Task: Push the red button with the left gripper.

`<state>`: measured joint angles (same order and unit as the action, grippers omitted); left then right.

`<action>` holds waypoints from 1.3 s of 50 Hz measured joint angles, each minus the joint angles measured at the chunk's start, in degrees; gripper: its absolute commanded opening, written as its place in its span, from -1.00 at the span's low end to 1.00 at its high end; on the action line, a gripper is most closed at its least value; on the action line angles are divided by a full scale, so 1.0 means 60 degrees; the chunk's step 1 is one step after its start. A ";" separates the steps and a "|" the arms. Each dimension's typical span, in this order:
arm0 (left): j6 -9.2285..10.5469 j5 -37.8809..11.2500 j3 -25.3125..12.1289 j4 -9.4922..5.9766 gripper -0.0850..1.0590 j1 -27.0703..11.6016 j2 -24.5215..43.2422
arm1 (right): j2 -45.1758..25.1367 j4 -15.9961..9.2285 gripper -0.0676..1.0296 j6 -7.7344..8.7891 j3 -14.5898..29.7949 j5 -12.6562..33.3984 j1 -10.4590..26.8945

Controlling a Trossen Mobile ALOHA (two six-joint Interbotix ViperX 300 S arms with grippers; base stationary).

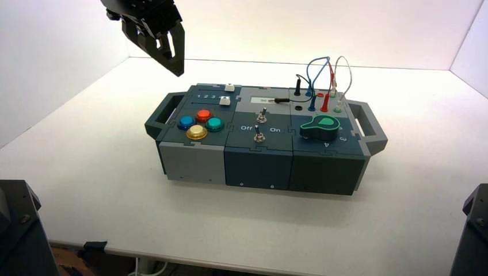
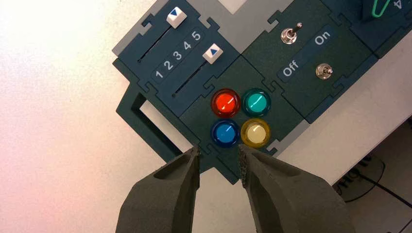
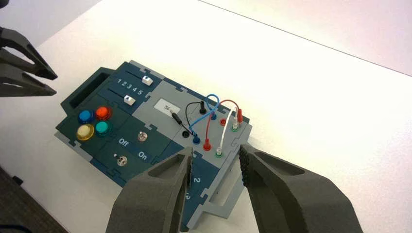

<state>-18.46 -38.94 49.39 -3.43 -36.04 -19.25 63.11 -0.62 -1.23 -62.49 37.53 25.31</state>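
Hovering above the far-left corner of the box, the black left gripper (image 1: 171,57) with its two long tapered fingers points steeply down, well clear of the panel. Its jaws stand apart with nothing between them; the left wrist view shows a plain gap between the fingertips (image 2: 193,158).

The dark blue and grey box (image 1: 195,158) sits on the white table (image 1: 86,172). The small round glossy red button (image 1: 203,115) lies on the box's left section, the far one of a cluster of four domes. Blue button (image 1: 186,122) to its left, teal button (image 1: 214,123) to its right, yellow button (image 1: 196,132) nearest. All four sit close together. Just beyond them are two white slider caps (image 1: 225,100) beside a numbered scale.

The right gripper (image 3: 214,160) hangs back on the right side, idle, jaws apart and empty; the box's right end with its wired plugs lies ahead of it.

Step in hand, as judged: the approach. No contact with any button yet. In the left wrist view the red dome (image 2: 225,102) lies beyond the fingertips, with the blue one between.

The next move calls for bringing the gripper down over the red dome. One fingertip, or the closed pair, should land on it alone. The neighbours leave little margin, so a wide gap risks pressing blue or teal as well.
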 measured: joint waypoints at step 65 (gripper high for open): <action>-0.0190 -0.0396 -0.1099 0.0029 -0.91 0.0132 0.1187 | -0.0015 -0.0015 0.07 0.0015 0.0000 0.0000 0.0000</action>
<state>-19.60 -41.31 42.80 -3.25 -35.24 -12.13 63.02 -0.70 -1.14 -62.49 37.53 25.31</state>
